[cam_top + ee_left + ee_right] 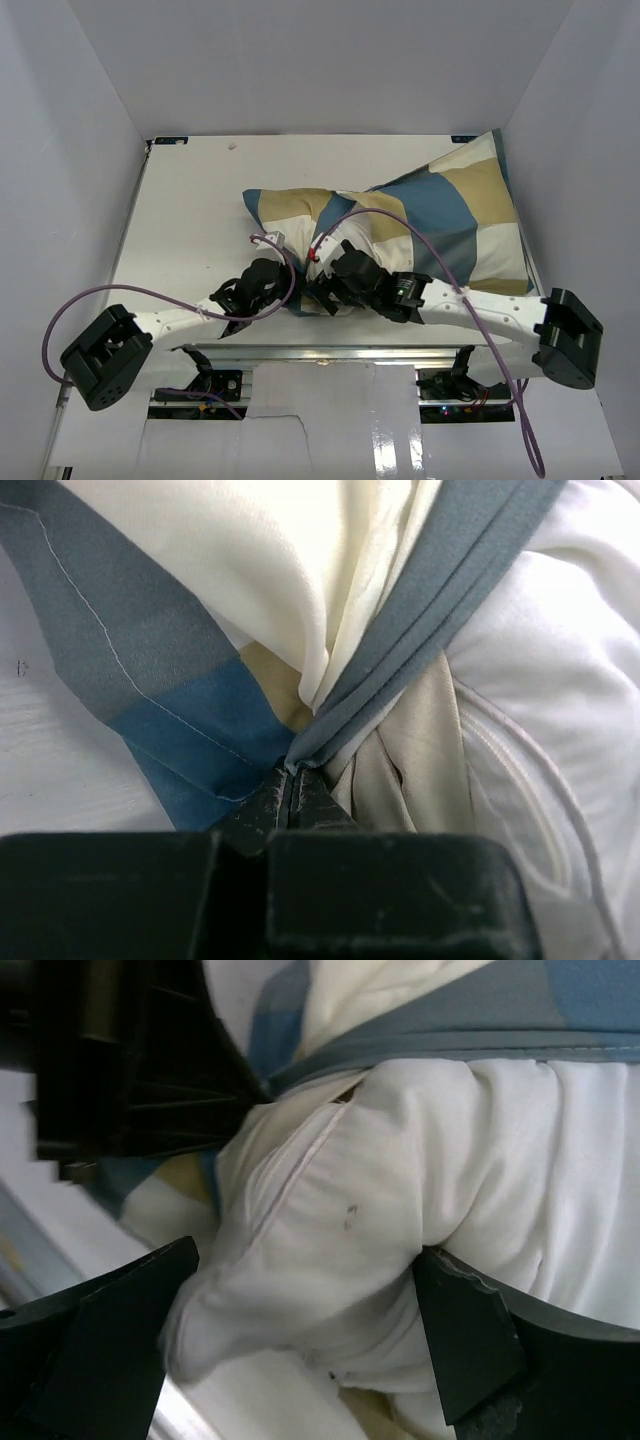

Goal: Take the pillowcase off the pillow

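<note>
The pillowcase (450, 215), in blue, tan and cream blocks, lies across the table's right half, with its open end toward the arms. My left gripper (290, 297) is shut on the pillowcase's blue edging (400, 650), with the fabric bunched at the closed fingertips (290, 778). The white pillow (560, 680) bulges out of the opening. My right gripper (325, 290) has its jaws around the exposed pillow corner (400, 1190). Both fingers (460, 1330) are still wide open, and the gripper's middle (300, 1300) lies on white fabric. The pillowcase edging (480, 1020) runs just above the corner.
The white table (190, 200) is boxed in by grey walls on the left, back and right. Purple cables (150, 292) loop over both arms. The left gripper's black body (130, 1070) sits close beside the right gripper. A metal rail (330, 352) runs along the near edge.
</note>
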Controlling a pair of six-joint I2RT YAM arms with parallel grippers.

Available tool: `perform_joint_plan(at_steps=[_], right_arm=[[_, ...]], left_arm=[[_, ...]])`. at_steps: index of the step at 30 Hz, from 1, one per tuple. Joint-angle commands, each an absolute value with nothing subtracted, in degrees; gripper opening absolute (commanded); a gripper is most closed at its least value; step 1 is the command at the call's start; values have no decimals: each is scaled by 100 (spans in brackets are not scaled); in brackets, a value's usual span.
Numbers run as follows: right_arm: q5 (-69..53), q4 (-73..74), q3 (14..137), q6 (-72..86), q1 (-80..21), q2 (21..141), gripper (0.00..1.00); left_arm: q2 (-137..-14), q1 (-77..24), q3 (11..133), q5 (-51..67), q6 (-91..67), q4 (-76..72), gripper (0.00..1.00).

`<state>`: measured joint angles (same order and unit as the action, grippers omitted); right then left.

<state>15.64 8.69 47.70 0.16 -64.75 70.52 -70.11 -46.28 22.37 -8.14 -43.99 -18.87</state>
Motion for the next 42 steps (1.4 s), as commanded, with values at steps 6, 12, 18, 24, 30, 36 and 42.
perform_joint_plan(at_steps=[6,12,18,24,30,36,42], right_arm=[[3498,193,4711,571,-6294,7726,42],[3183,193,4351,563,-5733,6488,8],[2330,316,4183,361,-4905,5582,8],[1706,738,4561,79,-4474,5274,8],[1310,1115,4799,26,-3885,5010,8],[1170,1511,4860,-9,-3332,4896,8],[993,1556,4974,255,-3006,4816,8]], left_arm=[[-6566,-4614,1986,-887,-4403,-1504,0],[-6311,-4614,2021,-1441,-4517,-801,0],[-6249,-4614,2004,-1503,-4570,-703,0],[-6337,-4614,2083,-1564,-4658,-545,0],[-6206,-4614,2127,-1819,-4737,-229,0],[-6108,-4614,2232,-1994,-4702,-35,0],[-6126,-4614,2312,-2136,-4676,255,0]])
